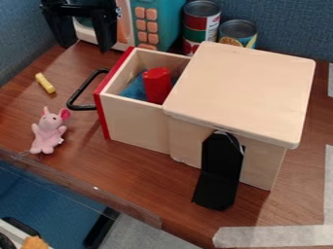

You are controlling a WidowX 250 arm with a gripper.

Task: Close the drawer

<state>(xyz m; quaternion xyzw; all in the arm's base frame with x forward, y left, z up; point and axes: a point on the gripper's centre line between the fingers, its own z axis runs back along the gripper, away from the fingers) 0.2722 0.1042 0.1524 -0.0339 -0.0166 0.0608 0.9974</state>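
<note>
Pale wood makes up the box (244, 87) and the sides of its drawer (135, 119), which stands pulled out from the box towards the left, its front red with a black handle (83, 86). In the drawer sit a blue cloth (134, 89) and, upright, a red block (157, 86).

The gripper (84, 46) hangs at the upper left, beyond the handle and in front of the toy microwave (156, 24). Its jaws stand wide apart, with nothing held between them.

Left of the handle, a yellow stick (45, 83) lies on the brown table (149, 168); nearer the table's front edge is a pink mouse (48, 132). A tall can (201, 22) and a shorter can (238, 33) stand behind the box. A black bracket (220, 172) is against the box's near side, and pale tape (273, 237) crosses the lower right.
</note>
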